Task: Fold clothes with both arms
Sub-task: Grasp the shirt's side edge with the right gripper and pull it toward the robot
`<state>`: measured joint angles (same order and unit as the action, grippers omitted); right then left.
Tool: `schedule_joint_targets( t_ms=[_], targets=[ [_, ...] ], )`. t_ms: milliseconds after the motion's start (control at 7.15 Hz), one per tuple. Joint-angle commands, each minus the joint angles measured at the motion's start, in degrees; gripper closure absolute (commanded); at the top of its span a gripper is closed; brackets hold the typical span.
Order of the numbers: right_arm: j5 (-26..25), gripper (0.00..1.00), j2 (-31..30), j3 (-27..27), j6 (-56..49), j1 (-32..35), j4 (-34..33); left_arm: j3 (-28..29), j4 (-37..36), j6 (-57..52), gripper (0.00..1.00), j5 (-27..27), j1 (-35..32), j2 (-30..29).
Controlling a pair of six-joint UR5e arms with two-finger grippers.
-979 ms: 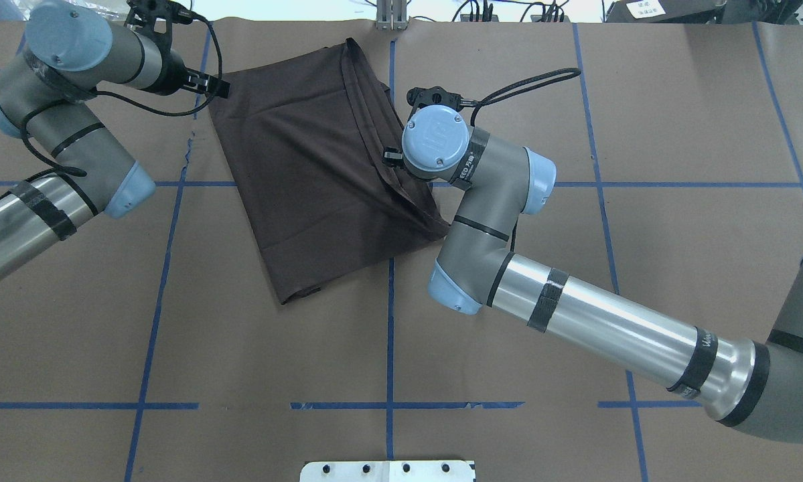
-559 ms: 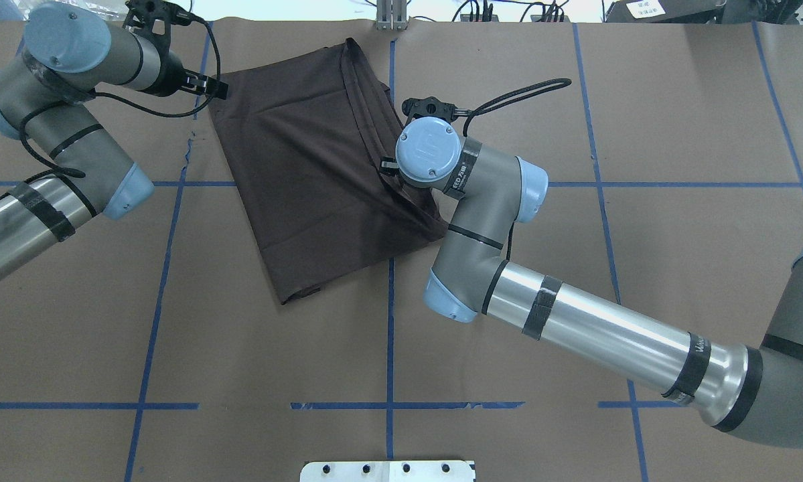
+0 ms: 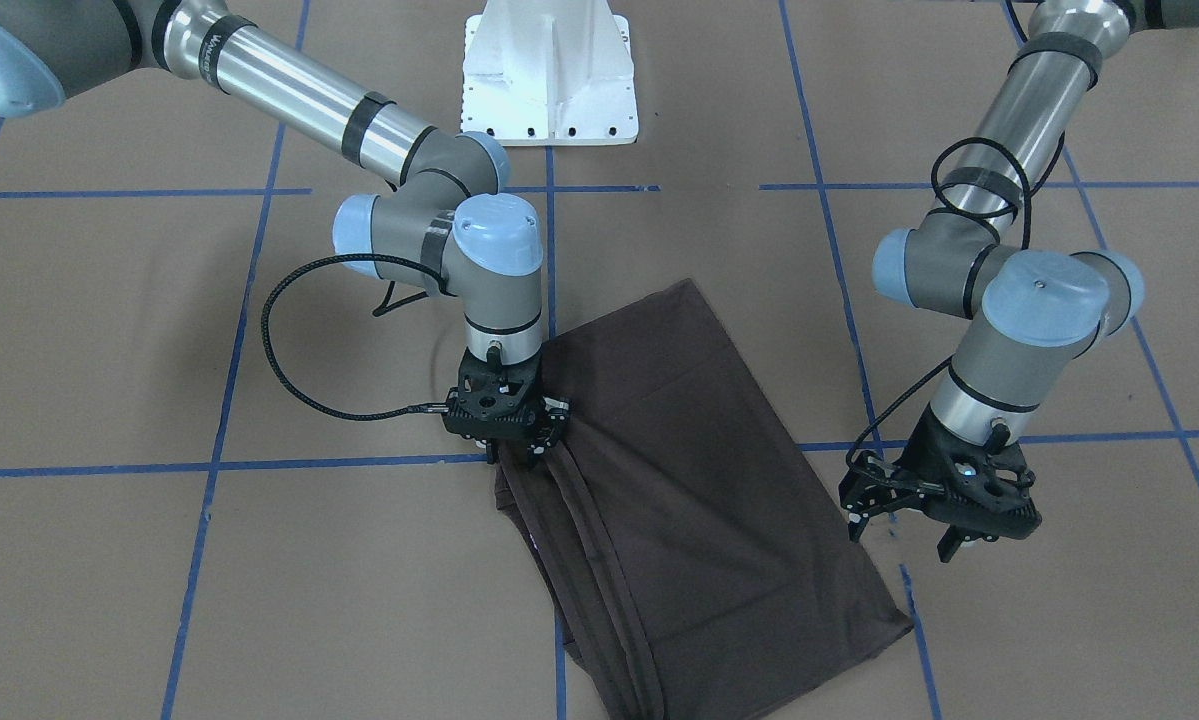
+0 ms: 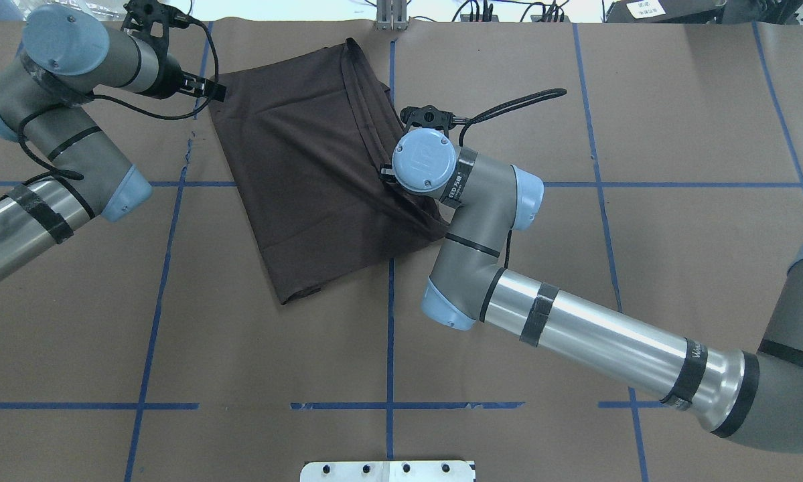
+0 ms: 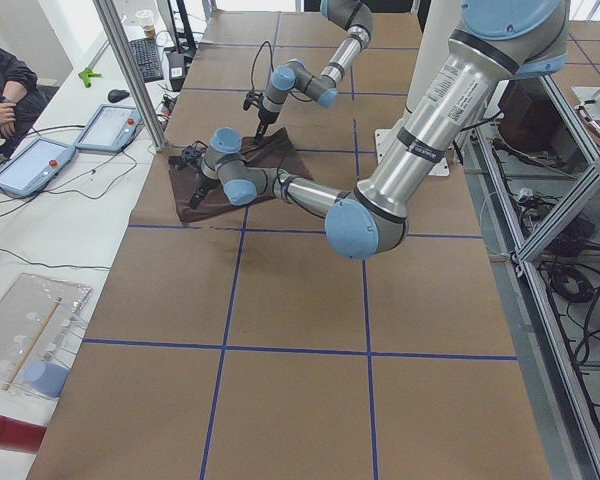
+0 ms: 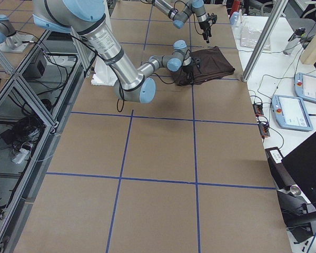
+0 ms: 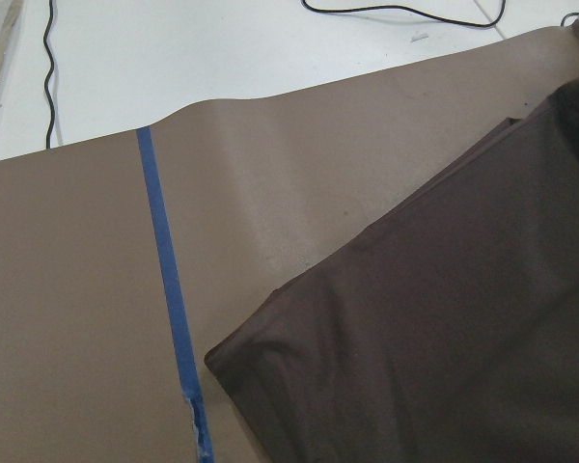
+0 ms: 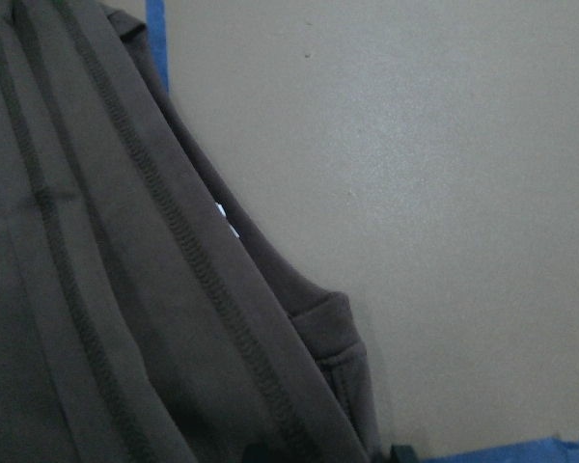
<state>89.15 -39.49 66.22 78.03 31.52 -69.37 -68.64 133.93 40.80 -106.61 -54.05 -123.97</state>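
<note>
T-shirt (image 4: pixel 307 174), dark brown and folded into a rough rectangle, lies flat and skewed on the paper-covered table (image 4: pixel 676 268), at the far middle, across one of the blue tape lines (image 4: pixel 389 335) that divide the surface into squares. Its stitched hems (image 8: pixel 174 241) are stacked in parallel ridges along its right edge. The right arm (image 4: pixel 575 328) reaches in from the near right and points its wrist down at a slant over that edge. The right gripper (image 3: pixel 515 460) sits low at the stacked hems. In the right wrist view its fingertips (image 8: pixel 399 452) show only as two dark tips at the bottom, spread with the cloth's edge between them and not pressed onto it. The left arm (image 4: pixel 39 201) comes in from the left. The left gripper (image 3: pixel 899 538) hangs just beside the shirt's far left corner with its fingers spread wide and holds nothing. The left wrist view shows that rounded corner on bare paper next to a tape line. The white pedestal base (image 3: pixel 549 80) stands at the near middle of the table. Off the far side, a person's sleeve (image 5: pixel 2 85) shows at a white bench with flat control pads (image 5: pixel 110 128).
</note>
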Motion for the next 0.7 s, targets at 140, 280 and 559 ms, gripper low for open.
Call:
schedule_joint_targets(
  t_ms=[140, 280, 559],
  targets=[
    [0.1, 1.00, 0.6, 0.6, 1.1, -0.1, -0.3, 0.0, 0.0, 0.2, 0.00, 0.1, 0.3, 0.1],
    [0.1, 1.00, 0.5, 0.7, 1.2, -0.1, -0.4, -0.1, 0.0, 0.3, 0.00, 0.1, 0.3, 0.1],
    [0.2, 1.00, -2.4, 5.9, 1.3, -0.4, -1.7, -0.1, 0.1, 2.2, 0.00, 0.1, 0.5, 0.3]
  ],
)
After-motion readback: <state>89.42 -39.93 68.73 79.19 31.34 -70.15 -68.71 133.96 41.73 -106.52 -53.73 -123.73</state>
